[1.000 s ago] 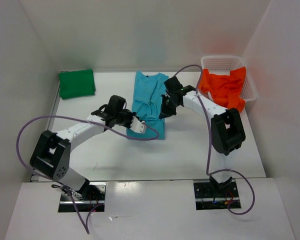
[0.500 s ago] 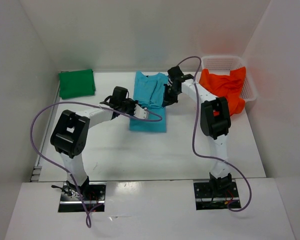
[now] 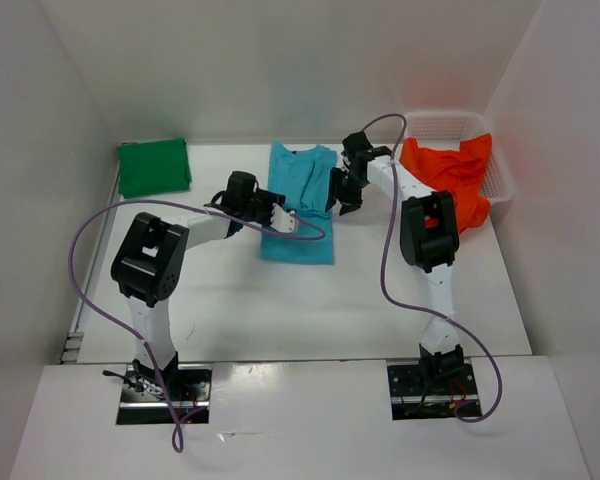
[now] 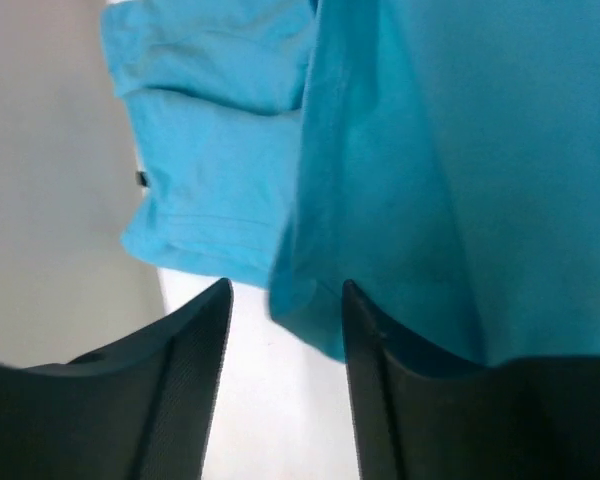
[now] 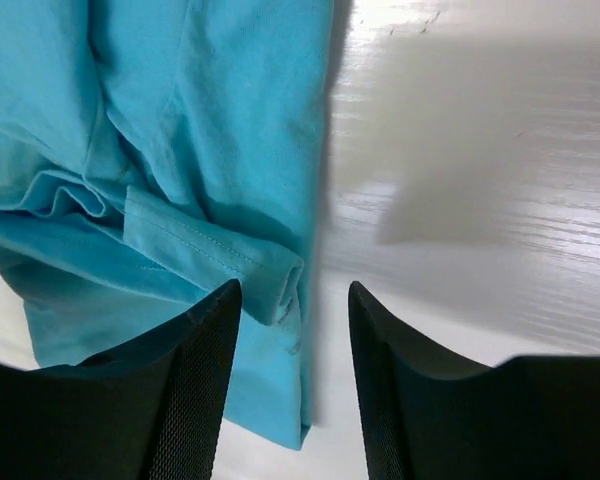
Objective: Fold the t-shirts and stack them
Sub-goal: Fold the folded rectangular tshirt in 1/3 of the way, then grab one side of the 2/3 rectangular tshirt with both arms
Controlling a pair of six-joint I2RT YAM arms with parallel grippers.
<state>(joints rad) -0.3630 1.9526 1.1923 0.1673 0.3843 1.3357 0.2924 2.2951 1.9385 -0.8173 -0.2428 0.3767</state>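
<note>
Left pincer [image 4: 285, 290] and right pincer [image 5: 295, 290] gape empty at opposite edges of the turquoise t-shirt [image 3: 302, 185].

Bright, even light — soft shadows. The bench [image 5: 540, 300] glares in the right wrist view; the foreground blurs.

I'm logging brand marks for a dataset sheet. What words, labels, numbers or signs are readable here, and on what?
No text can be read in any view.
On the turquoise t-shirt: no print; a small dark speck at its edge, too small to read.
On the green t-shirt: no print visible.
On the orange-red t-shirt: no print visible.
On the white basket: no label visible.
</note>
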